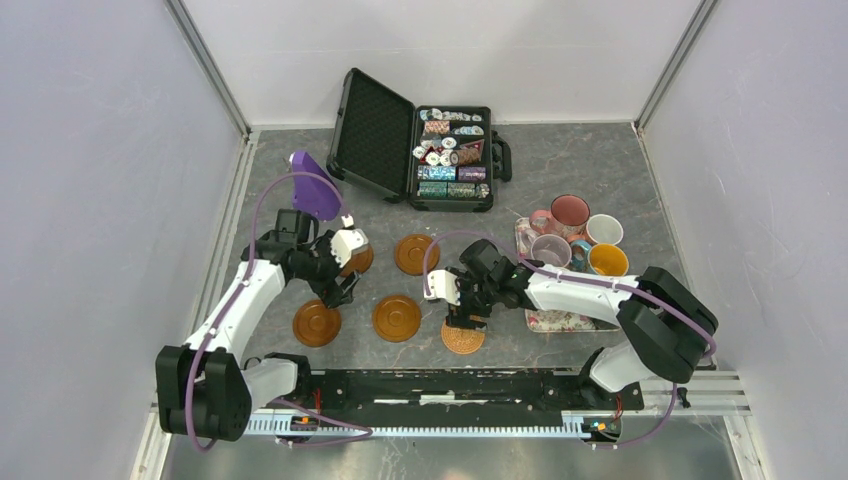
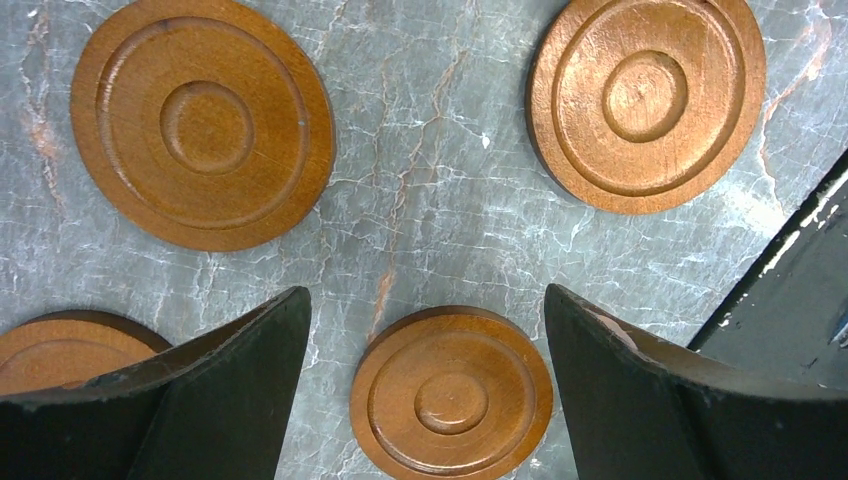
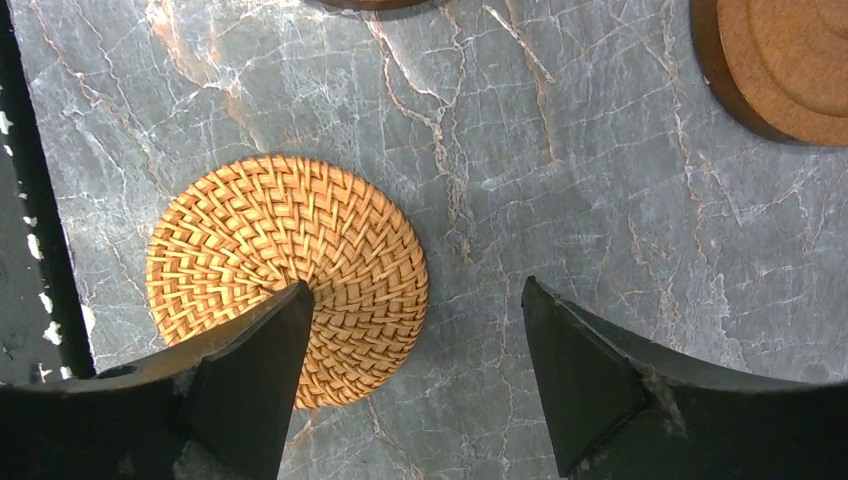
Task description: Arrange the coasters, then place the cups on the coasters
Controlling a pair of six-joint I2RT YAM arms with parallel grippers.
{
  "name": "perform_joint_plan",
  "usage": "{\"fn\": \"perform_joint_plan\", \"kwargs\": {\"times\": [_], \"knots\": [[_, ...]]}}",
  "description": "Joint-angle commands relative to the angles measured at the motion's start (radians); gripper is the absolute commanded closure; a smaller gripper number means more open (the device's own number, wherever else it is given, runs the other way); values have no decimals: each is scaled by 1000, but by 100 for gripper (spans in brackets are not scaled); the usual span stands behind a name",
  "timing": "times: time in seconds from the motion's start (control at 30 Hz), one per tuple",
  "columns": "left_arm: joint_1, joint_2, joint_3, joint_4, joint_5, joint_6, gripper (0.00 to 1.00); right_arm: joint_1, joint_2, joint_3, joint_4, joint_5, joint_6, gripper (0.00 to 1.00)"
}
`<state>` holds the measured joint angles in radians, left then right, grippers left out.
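My left gripper [image 2: 425,291] is open above the table, and a brown wooden coaster [image 2: 452,392] lies flat between its fingers, clear of both. In the left wrist view two more brown coasters [image 2: 203,122] [image 2: 647,100] lie beyond it, and a fourth [image 2: 55,350] shows behind the left finger. My right gripper [image 3: 416,284] is open over the woven orange-tan coaster [image 3: 288,250], with its left finger [image 3: 255,370] in front of the disc and its right finger over bare table. From above, the left gripper [image 1: 342,283] and right gripper [image 1: 463,318] hang low over the coasters. Several cups [image 1: 570,212] stand on the floral tray.
The floral tray [image 1: 556,321] sits right of the right arm's wrist. An open black case of poker chips [image 1: 420,150] stands at the back. A purple object [image 1: 315,187] is behind the left arm. Another brown coaster [image 3: 780,60] lies near the woven one.
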<state>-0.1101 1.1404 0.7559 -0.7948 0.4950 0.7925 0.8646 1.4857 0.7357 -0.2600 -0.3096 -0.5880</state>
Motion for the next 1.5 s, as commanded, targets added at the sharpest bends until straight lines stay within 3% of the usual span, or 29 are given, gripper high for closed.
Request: {"fn": "perform_joint_plan", "kwargs": {"times": [0.0, 0.33, 1.17, 1.47], "knots": [[-5, -26, 23, 38, -17, -54, 7, -7, 15, -14, 3, 131, -20, 19], [-5, -10, 13, 69, -30, -56, 7, -103, 38, 32, -48, 96, -77, 30], [-8, 0, 40, 70, -42, -65, 7, -159, 78, 155, -113, 93, -111, 30], [-11, -11, 86, 41, -49, -86, 3, -159, 29, 224, -134, 35, -92, 20]]}}
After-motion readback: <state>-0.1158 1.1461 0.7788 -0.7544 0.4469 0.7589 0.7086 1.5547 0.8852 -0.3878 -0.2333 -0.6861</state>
